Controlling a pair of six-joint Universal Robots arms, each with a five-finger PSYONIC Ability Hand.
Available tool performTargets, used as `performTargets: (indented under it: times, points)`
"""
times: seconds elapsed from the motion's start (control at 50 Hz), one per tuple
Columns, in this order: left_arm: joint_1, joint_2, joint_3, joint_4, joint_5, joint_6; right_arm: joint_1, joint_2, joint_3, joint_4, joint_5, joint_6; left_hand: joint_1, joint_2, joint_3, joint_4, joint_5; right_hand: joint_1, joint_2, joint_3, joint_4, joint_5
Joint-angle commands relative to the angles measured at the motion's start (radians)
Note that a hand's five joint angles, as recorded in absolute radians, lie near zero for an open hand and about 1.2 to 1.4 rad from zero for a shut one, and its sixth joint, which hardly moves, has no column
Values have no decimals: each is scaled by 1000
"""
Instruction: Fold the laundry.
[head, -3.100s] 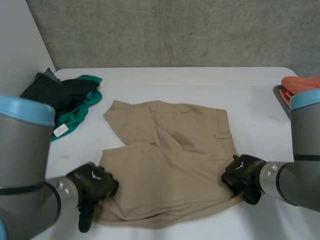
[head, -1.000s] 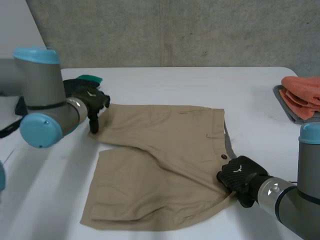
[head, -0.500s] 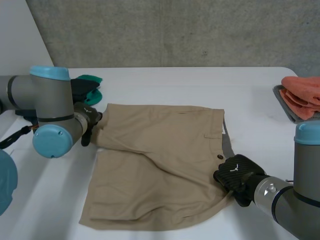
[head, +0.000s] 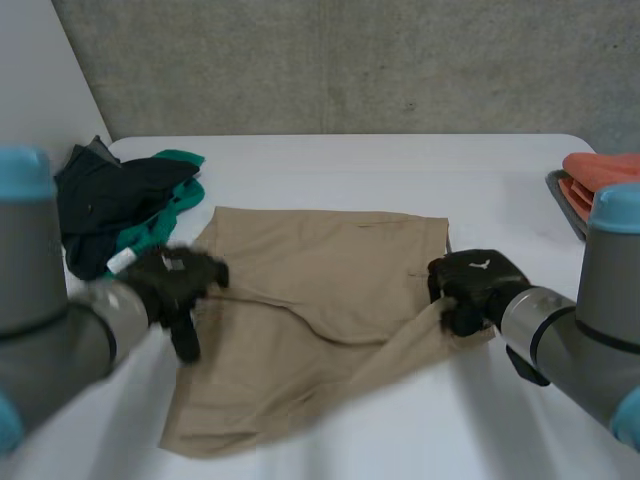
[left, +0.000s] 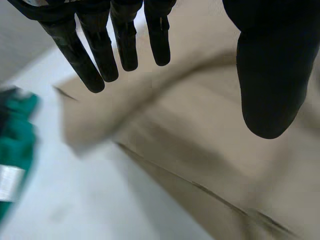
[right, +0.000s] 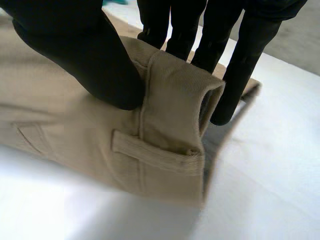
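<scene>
Right fingers (right: 245, 60): we see them and the thumb pinching the waistband (right: 175, 95) of the tan shorts (right: 75, 130), that edge held up off the worktop (right: 260, 190).
Left fingers (left: 100, 55): straight and spread, gripping nothing, over the shorts near their edge.
Hands: we find the right hand (head: 470, 285) at the shorts' right edge and the left hand (head: 170, 278) at their left edge.
Shorts: spread across the middle of the white worktop.
Other laundry: 1 black-and-green heap (head: 120, 200) beyond the left hand; orange cloth (head: 600, 175) at the far right.
</scene>
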Motion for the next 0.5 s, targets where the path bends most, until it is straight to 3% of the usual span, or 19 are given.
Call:
performTargets:
  times: [0.02, 0.2, 0.22, 0.3, 0.32, 0.38, 0.44, 0.5]
  points:
    - [-68, -9, -169, 19, -18, -5, -45, 8, -9, 10, 64, 27, 52, 53, 51, 47, 46, 292, 222, 200, 200, 180]
    - [-91, -77, -169, 75, -28, -1, -65, -23, 32, -6, 64, 22, 102, 103, 100, 97, 95, 292, 222, 200, 200, 180]
    - [-95, -84, -166, 78, -28, -1, -65, -26, 36, -6, 63, 22, 154, 155, 153, 150, 148, 292, 222, 200, 200, 180]
    - [-104, -124, -140, 122, -48, 2, -56, -35, 49, 11, 43, 0, 770, 770, 768, 765, 763, 292, 222, 200, 200, 180]
    - [-103, -141, -134, 154, -65, 5, -54, -46, 57, 23, 24, -35, 1007, 1007, 1005, 1002, 1000, 292, 222, 200, 200, 180]
    - [-92, -154, -134, 185, -91, 21, -57, -66, 74, 53, -11, -120, 1009, 1010, 1007, 1004, 1002, 292, 222, 200, 200, 180]
    - [-92, -141, -148, 167, -101, 46, -65, -96, 111, 134, -78, -333, 1009, 1010, 1007, 1004, 1002, 292, 222, 200, 200, 180]
    - [-101, -91, -186, 104, -93, 101, -96, -119, 169, 278, -123, -642, 1009, 1010, 1007, 1004, 1002, 292, 222, 200, 200, 180]
